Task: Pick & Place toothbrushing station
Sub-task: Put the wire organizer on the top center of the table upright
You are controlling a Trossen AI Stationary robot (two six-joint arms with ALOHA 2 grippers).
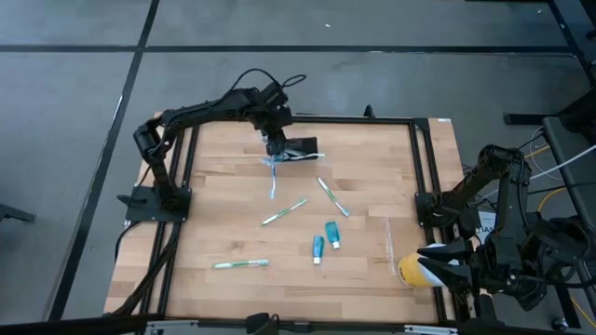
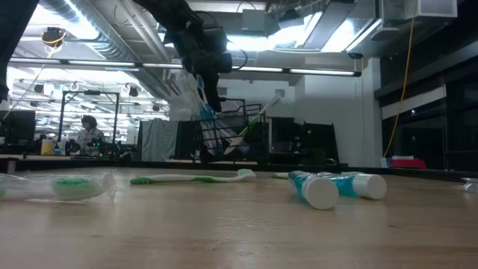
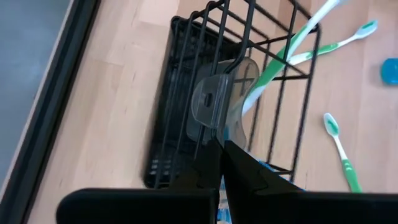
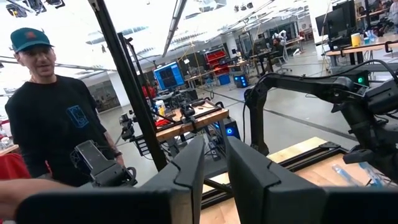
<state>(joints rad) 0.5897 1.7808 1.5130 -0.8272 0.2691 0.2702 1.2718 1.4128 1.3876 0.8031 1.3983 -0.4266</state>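
The toothbrushing station, a low black wire-mesh holder (image 1: 304,147) (image 3: 180,81), stands on the table's far middle. My left gripper (image 1: 274,147) (image 3: 222,140) hovers right beside it, shut on a clear blister pack (image 3: 214,102) (image 2: 193,93) with a blue toothbrush in it. A green toothbrush (image 3: 280,56) shows through the holder's wires; I cannot tell whether it leans in the holder. My right gripper (image 4: 217,168) is raised at the near right corner. It points level toward the left arm, and its fingers stand apart with nothing between them. My left gripper pinches the clear pack between its two fingers, just behind the hang-tab end (image 3: 219,127), which sticks out past the fingertips. The fingers slant down toward the holder. The pack is lifted clear of the table, and the rest of it trails back under the gripper.
Toothbrushes (image 1: 284,212) (image 1: 240,264) (image 1: 332,197) and two teal toothpaste tubes (image 1: 318,247) (image 1: 331,234) lie spread over the table's middle. A yellow cup with a white lid (image 1: 414,270) sits at the near right corner. A person (image 4: 56,118) stands beyond the table.
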